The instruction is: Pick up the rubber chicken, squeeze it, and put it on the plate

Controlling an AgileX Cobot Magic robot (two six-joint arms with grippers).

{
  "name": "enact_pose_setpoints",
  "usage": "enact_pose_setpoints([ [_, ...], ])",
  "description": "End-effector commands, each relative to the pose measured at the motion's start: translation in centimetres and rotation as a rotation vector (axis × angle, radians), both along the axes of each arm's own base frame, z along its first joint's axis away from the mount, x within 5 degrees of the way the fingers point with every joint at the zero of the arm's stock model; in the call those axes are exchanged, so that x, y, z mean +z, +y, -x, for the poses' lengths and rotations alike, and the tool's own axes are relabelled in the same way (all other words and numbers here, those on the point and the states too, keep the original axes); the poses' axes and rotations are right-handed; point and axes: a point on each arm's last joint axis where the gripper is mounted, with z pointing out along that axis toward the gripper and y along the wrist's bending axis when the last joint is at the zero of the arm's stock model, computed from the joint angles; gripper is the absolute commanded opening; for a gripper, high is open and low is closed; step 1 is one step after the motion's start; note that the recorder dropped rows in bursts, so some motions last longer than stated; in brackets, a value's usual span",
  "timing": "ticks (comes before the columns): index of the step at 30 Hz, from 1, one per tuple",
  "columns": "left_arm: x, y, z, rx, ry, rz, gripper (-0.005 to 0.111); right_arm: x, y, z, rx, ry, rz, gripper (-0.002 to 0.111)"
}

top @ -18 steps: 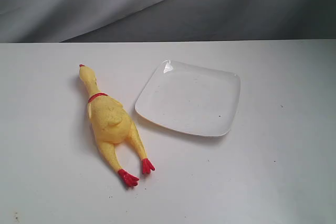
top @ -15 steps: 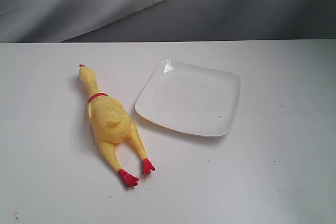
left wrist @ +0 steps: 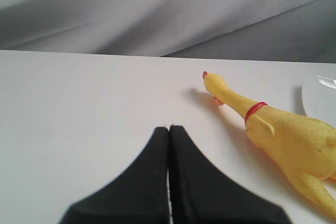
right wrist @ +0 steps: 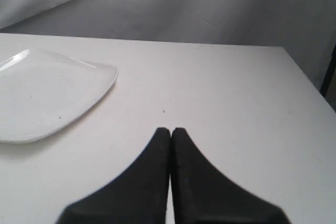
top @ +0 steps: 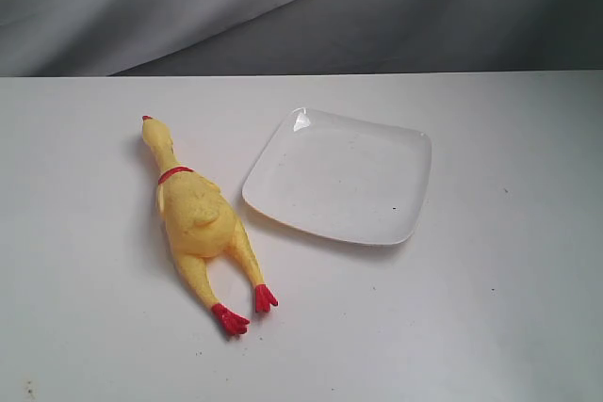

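Jaws seen in wrist views only. Left jaws pressed together, empty; rubber chicken (left wrist: 294, 135) ahead, feet cut off. Right jaws likewise; plate (right wrist: 47, 93) ahead, cropped.

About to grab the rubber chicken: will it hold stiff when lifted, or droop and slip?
The rubber chicken probably droops if lifted by its thin neck; the plump body looks the safer grip. Its smooth skin may slip slightly. Lying flat with legs splayed, it seems unlikely to roll.
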Motion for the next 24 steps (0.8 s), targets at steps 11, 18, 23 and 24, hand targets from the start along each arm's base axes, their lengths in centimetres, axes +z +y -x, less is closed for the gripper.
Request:
enact_pose_setpoints([
  [11,-0.1,0.0,0.0,0.004,-0.002,0.016,0.000,7.2,0.1,1.5,0.002,-0.840,0.025,0.000],
  [18,-0.1,0.0,0.0,0.004,-0.002,0.016,0.000,8.2,0.1,2.3,0.026,-0.987,-0.057,0.000],
  [23,-0.1,0.0,0.0,0.004,-0.002,0.016,0.000,9.0,0.1,2.7,0.155,-1.002,-0.478,0.000],
  [24,-0.1,0.0,0.0,0.004,-0.002,0.016,0.000,10.4,0.1,2.8,0.143,-0.946,-0.471,0.000],
])
